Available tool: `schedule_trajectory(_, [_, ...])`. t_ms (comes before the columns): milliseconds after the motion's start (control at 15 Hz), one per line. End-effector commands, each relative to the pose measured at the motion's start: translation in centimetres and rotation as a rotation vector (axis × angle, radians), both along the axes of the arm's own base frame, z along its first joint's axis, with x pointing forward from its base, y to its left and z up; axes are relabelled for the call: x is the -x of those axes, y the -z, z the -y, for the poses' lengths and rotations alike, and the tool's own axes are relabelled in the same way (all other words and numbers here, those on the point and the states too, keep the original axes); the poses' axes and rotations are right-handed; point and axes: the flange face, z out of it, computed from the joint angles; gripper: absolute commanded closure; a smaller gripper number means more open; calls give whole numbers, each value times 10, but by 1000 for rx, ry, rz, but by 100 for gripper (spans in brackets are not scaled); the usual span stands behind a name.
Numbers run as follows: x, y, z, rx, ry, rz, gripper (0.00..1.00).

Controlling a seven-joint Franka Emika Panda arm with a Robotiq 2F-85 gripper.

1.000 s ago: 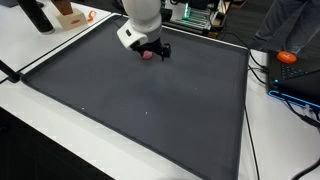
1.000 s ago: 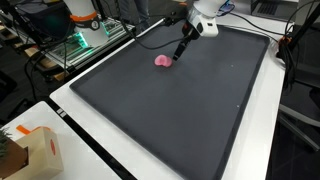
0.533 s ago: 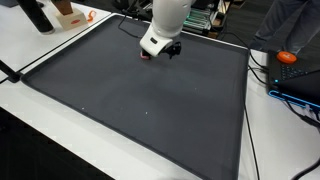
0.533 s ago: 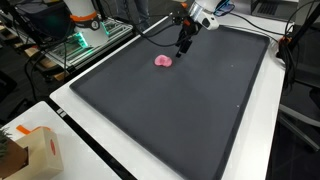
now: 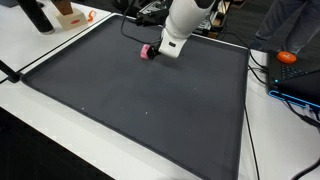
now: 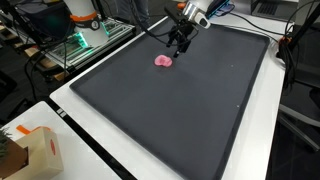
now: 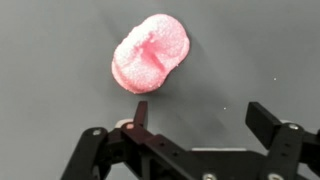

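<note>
In an exterior view, the gripper (image 5: 155, 50) hung over the far part of the dark mat (image 5: 130, 105), near the mat's far edge. The white arm (image 5: 182, 22) leaned in from beyond that edge. A pink lump (image 5: 146, 53) lay on the mat just beside the gripper, on the side toward the mat's left edge. From this angle the arm hid the fingers, so whether they were spread could not be told here. An orange thing (image 5: 287, 57) sat off the mat past its right edge, among cables. A cardboard box (image 5: 68, 13) stood off the mat beyond its far left corner.

In an exterior view from another place, the gripper (image 6: 180, 41) pointed down at the mat (image 6: 190, 110) and hung above it, clear of the surface. The pink lump (image 6: 163, 61) rested on the mat a little nearer the mat's middle than the gripper, close to it but not touching. A paper box (image 6: 35, 150) stood off the mat beyond its near left corner.

In the wrist view, the gripper (image 7: 205, 118) showed its two black fingers (image 7: 268, 120) standing wide apart, with only bare mat (image 7: 60, 120) between them. The pink lump (image 7: 150, 53) lay flat on the mat ahead of the fingertips, off toward the left finger, apart from both and not held.
</note>
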Motion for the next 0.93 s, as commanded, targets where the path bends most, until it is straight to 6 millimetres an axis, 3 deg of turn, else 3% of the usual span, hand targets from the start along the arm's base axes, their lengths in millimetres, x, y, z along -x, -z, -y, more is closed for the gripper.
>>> schedule_trajectory(0, [19, -5, 0, 20, -196, -27, 0])
schedule_trajectory(333, [22, -14, 1, 7, -235, -40, 0])
schedule_trajectory(600, [17, -32, 10, -31, -139, -10, 0])
schedule_trajectory(867, [9, -62, 24, -129, 63, 33, 0])
